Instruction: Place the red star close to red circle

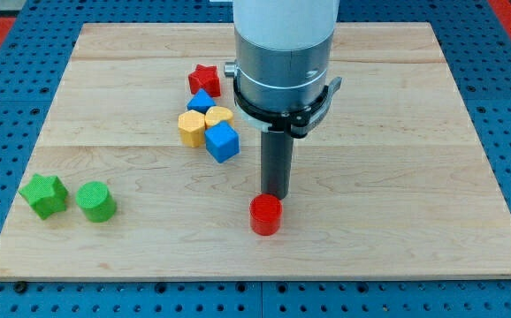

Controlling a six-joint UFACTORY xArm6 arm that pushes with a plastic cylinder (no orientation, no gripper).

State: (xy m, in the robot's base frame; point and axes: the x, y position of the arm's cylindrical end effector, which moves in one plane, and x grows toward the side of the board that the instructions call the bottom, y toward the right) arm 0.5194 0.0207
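Observation:
The red star [204, 79] lies near the view's top, left of centre, on the wooden board [397, 177]. The red circle [266, 215], a short cylinder, stands near the view's bottom centre. My tip [277, 194] is just above and right of the red circle, about touching its far edge. The red star is far from the tip, up and to the left. The rod hangs from a large grey and white arm body at the view's top.
Below the red star sits a tight cluster: a blue triangle [202, 100], a yellow hexagon [191, 128], a yellow heart [219, 117] and a blue cube [223, 141]. A green star [43, 194] and a green cylinder [95, 201] stand at the view's lower left.

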